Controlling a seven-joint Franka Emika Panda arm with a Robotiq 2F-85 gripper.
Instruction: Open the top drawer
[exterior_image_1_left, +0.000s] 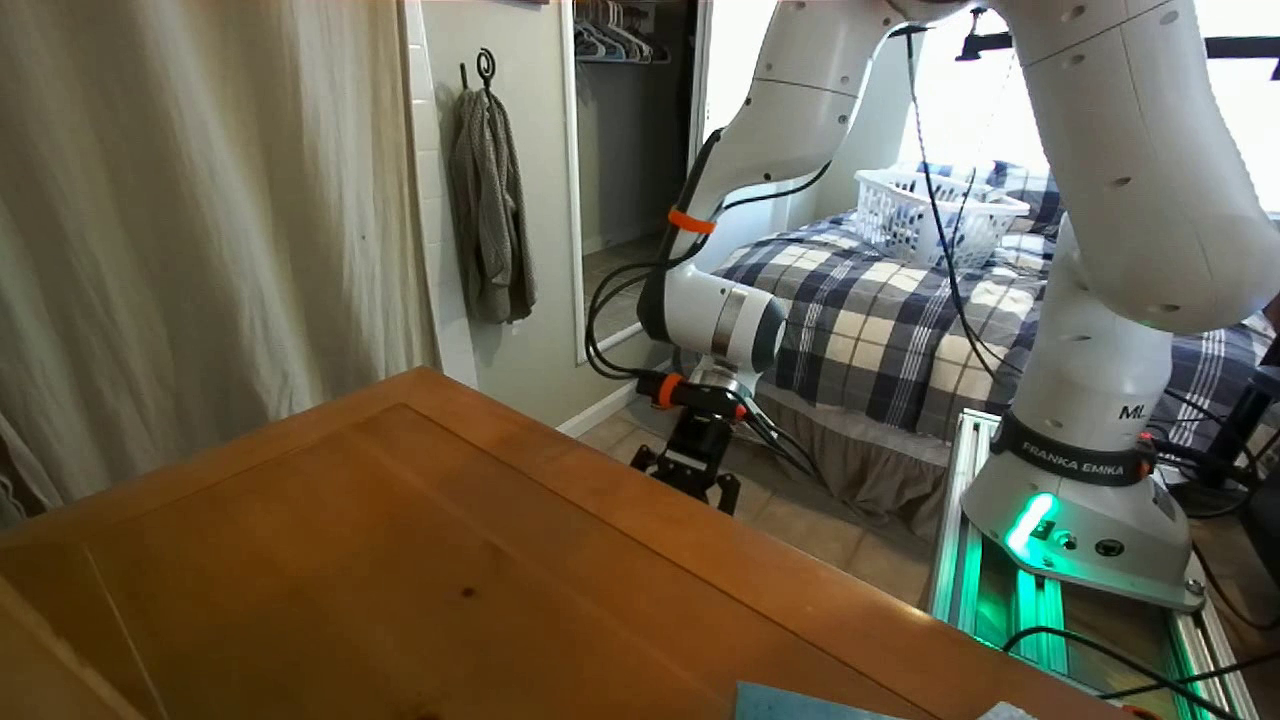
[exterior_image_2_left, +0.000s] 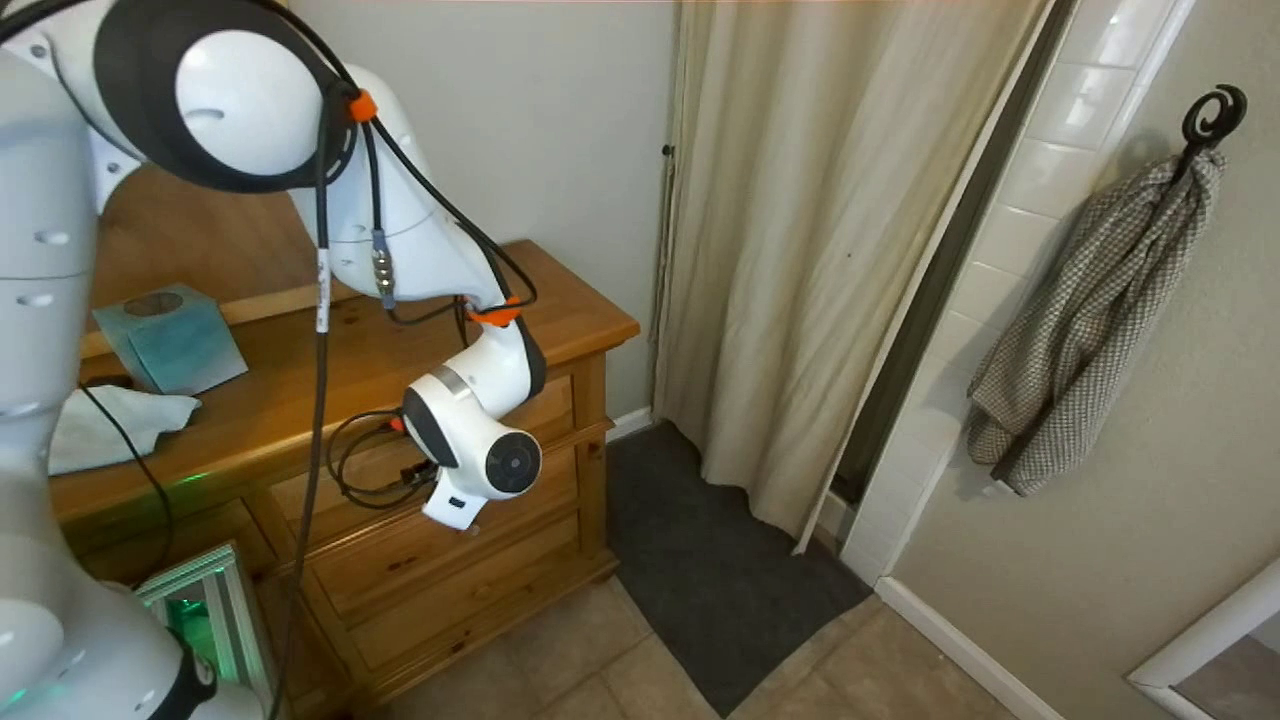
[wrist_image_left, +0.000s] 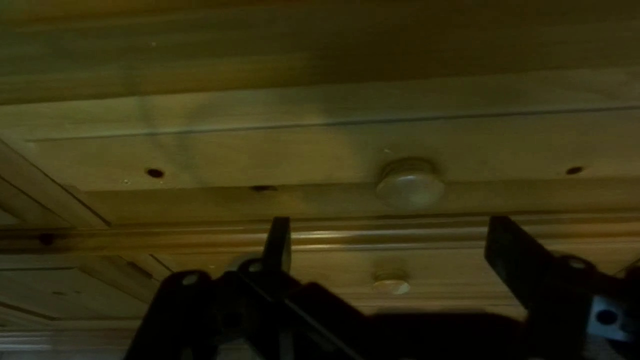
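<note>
The top drawer (wrist_image_left: 280, 155) is a honey-brown wooden front with dark knots and a round wooden knob (wrist_image_left: 410, 186). It looks closed in the wrist view and in an exterior view (exterior_image_2_left: 552, 408). In an exterior view, the dresser top (exterior_image_1_left: 400, 540) hides the drawer fronts. My gripper (wrist_image_left: 389, 227) is open, with its fingers spread wide and nothing between them. The top knob appears above and between the fingertips in the wrist view, not touched. My gripper also shows beside the dresser in an exterior view (exterior_image_1_left: 688, 488); the arm's wrist hides its fingers in an exterior view.
A lower drawer with a knob (wrist_image_left: 391, 284) sits under a moulded ledge (wrist_image_left: 350, 237). A tissue box (exterior_image_2_left: 175, 345) and a white cloth (exterior_image_2_left: 120, 425) lie on the dresser. The robot's metal frame (exterior_image_1_left: 1045, 610) stands near its front. A bed (exterior_image_1_left: 880, 340) stands behind.
</note>
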